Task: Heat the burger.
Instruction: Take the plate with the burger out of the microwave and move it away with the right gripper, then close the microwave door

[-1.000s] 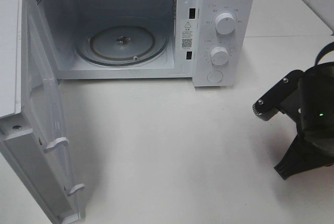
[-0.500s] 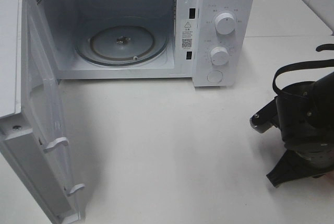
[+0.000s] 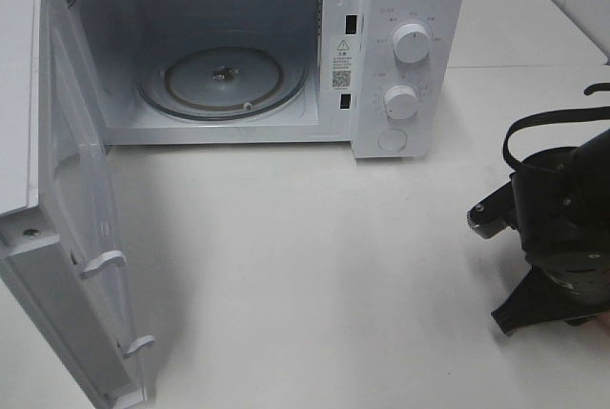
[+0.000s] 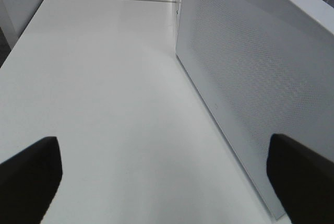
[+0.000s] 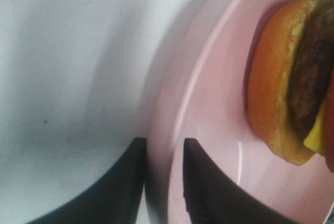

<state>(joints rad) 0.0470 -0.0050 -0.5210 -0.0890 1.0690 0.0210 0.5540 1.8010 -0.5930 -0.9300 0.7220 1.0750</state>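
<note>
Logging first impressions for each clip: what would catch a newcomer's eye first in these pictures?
The white microwave at the back of the table, its door swung wide toward the camera and its glass turntable bare. Next, the right wrist view: the right gripper straddling the rim of a pink plate that carries the burger. The left gripper stands open beside the door.

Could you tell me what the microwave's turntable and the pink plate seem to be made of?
The turntable looks like clear glass: see-through, with glinting rings. The pink plate looks like glossy plastic or glazed ceramic, going by its smooth surface and bright highlight streak; the frames cannot settle which.
</note>
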